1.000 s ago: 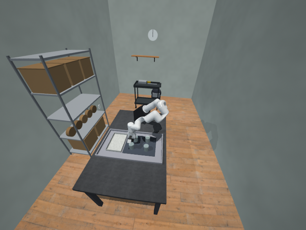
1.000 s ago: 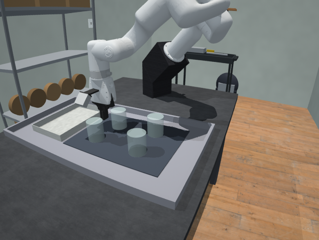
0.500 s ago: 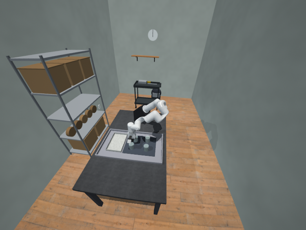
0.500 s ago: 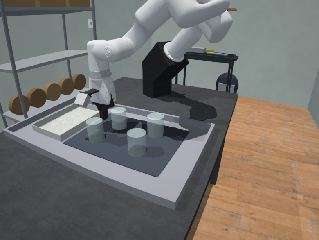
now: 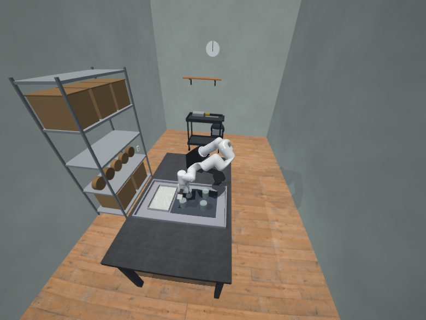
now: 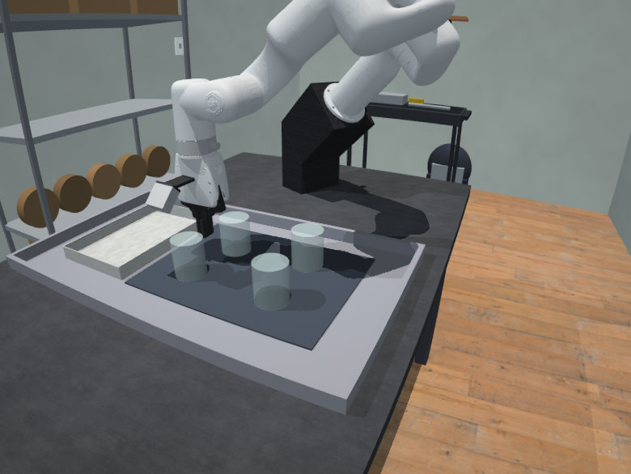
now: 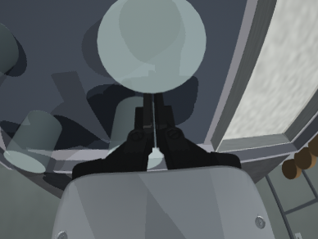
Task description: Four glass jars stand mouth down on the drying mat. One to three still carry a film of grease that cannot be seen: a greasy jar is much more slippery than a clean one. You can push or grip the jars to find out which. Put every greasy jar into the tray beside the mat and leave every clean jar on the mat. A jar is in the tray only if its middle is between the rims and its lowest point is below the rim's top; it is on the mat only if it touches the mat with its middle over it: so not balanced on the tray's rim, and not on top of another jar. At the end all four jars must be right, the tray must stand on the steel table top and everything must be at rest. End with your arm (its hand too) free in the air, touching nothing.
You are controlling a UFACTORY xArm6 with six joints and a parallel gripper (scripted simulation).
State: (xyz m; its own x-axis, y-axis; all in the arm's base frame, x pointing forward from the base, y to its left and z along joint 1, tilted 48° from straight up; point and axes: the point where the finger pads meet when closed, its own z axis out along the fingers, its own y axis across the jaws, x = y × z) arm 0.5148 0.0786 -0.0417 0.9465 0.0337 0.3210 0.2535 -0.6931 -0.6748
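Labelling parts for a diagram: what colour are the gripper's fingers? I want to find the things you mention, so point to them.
Black; the fingers (image 6: 205, 224) show best in the wrist view.

Place type: looks like a robot lab or workshop room; which of the two, cannot tell
Robot: white six-joint arm (image 5: 211, 162) (image 6: 301, 35) on black angular mount (image 5: 193, 159) (image 6: 308, 137), set on desk
Desk: dark top (image 5: 178, 246) (image 6: 76, 387), legs on plank floor (image 5: 268, 261) (image 6: 510, 326)
Storage: grey metal shelf unit (image 5: 70, 105) (image 6: 23, 116), brown boxes (image 5: 61, 110) and round brown pieces on it
Cart: black, two-tier (image 5: 205, 119) (image 6: 454, 118), small items on top
Walls: plain grey-green, round clock (image 5: 212, 48), orange wall shelf (image 5: 202, 78) (image 6: 459, 19), power outlet (image 5: 137, 148) (image 6: 179, 45)
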